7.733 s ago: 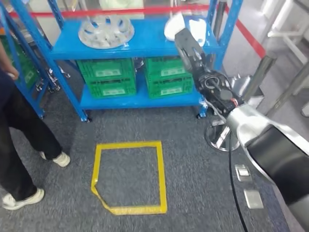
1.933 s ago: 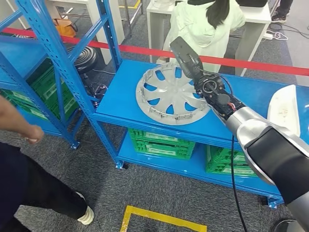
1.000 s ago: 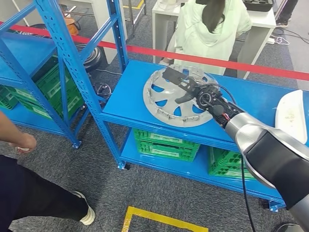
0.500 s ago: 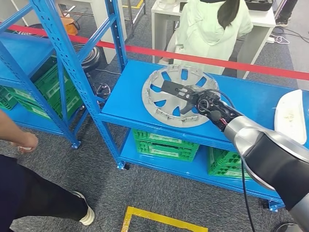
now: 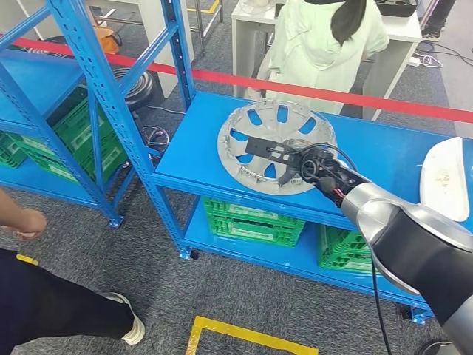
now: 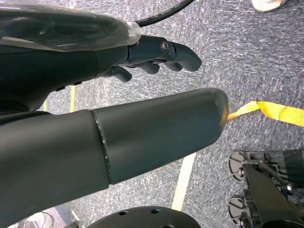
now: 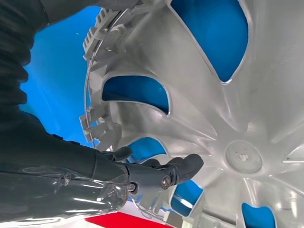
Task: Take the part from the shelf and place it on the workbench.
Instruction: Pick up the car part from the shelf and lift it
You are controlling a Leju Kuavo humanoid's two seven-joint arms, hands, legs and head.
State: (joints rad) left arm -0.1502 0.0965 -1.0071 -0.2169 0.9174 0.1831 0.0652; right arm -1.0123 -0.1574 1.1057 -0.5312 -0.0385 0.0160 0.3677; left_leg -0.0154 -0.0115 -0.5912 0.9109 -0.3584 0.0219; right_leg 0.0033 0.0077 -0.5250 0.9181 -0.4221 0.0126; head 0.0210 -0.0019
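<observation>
The part to be taken is a grey wheel cover (image 5: 276,146). It is lying flat, hollow side up, on the top board of the blue shelf (image 5: 189,151), right under the right hand (image 5: 278,151). The right hand is stretched out low over the middle of the cover, with its fingers (image 7: 179,168) spread and reaching toward the holes between the spokes. Nothing is gripped yet, so this hand is counted as released. The holes are likely aimed at because a spoke or the rim can be hooked there, while the flat middle gives nothing to hold.

The left hand (image 6: 157,52) is hung down by the robot's side over the grey carpet, with nothing in it and its fingers a little curled. It is kept out of the way, most likely because one hand is meant to do the lift.

Behind the shelf, past the right hand, a red tape (image 5: 335,96) is stretched, and a person in a pale top (image 5: 329,44) is sitting beyond it.
</observation>
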